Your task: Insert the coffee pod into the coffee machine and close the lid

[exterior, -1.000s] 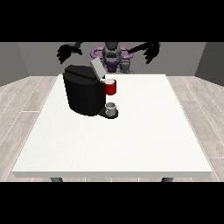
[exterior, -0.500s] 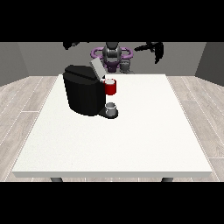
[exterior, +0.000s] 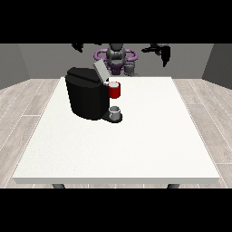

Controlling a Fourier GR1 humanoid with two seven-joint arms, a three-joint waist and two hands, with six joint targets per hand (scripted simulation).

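The black coffee machine (exterior: 86, 97) stands on the white table (exterior: 136, 145) at its far left, with its grey lid (exterior: 99, 70) tilted up and open. On its front is a red pod holder (exterior: 114, 90), with a grey cup (exterior: 115, 112) on the base below. A small grey cylinder (exterior: 130, 68), part of the robot's body, shows at the table's far edge beside the robot's torso. The hand at the view's right (exterior: 161, 51) is raised high behind the table, fingers hanging straight, holding nothing. The hand at the view's left (exterior: 78, 46) is also raised and is partly cut off at the top.
The robot's purple and grey torso (exterior: 116, 56) is behind the far edge. The machine takes up the table's far left part. Grey plank floor surrounds the table.
The arm at the view's left has risen from shoulder height towards the top of the view. The hand at the view's left is now half out of sight. The machine, lid and cup have not moved.
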